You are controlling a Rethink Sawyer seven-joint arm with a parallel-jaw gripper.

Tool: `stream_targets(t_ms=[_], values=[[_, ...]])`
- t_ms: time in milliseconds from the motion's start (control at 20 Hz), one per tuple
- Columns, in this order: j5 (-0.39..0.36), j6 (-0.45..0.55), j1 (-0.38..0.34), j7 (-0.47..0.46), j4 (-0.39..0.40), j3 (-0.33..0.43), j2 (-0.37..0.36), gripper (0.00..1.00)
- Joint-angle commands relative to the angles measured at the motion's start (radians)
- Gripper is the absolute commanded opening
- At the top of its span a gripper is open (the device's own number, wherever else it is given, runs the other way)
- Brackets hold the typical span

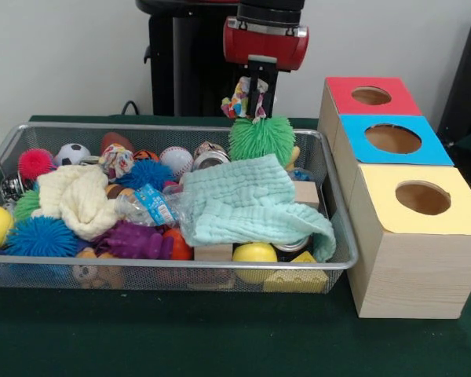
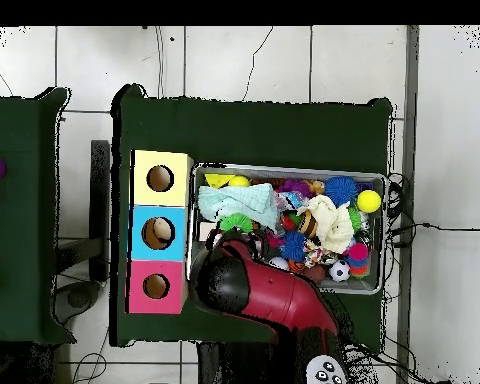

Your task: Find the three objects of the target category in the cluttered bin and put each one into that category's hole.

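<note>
knotted rope ball (image 1: 242, 100) clamped in hand (image 1: 256, 107), lifted clear above bin (image 1: 341, 236) far rim, over green spiky ball (image 1: 261, 137); not yet at boxes beside bin. second rope ball (image 1: 118, 159) among clutter at bin's far side, left of baseball (image 1: 176, 159). third not visible. none seen delivered, holes look empty

No text can be read; the plastic bottle's (image 1: 145, 206) blue label is too blurred.

mint cloth (image 1: 247, 200) | green spiky ball (image 1: 261, 138) | baseball (image 1: 176, 160) | yellow-topped box (image 1: 414, 236)
</note>
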Motion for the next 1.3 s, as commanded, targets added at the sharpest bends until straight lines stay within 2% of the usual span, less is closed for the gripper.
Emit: stream_targets(t_ms=[50, 300, 450, 500, 950, 1300], values=[[0.053, 0.1, -0.012, 0.21, 0.005, 0.007, -0.021, 0.0], [0.045, 0.096, -0.034, 0.19, 0.012, 0.022, -0.023, 0.0], [0.015, 0.012, -0.071, 0.166, 0.035, 0.06, -0.028, 0.0], [0.009, -0.008, -0.078, 0.165, 0.041, 0.068, -0.029, 1.0], [0.027, -0.009, -0.117, 0.183, 0.06, 0.111, 0.002, 1.0], [0.01, -0.053, -0.145, 0.183, 0.072, 0.138, 0.028, 1.0]])
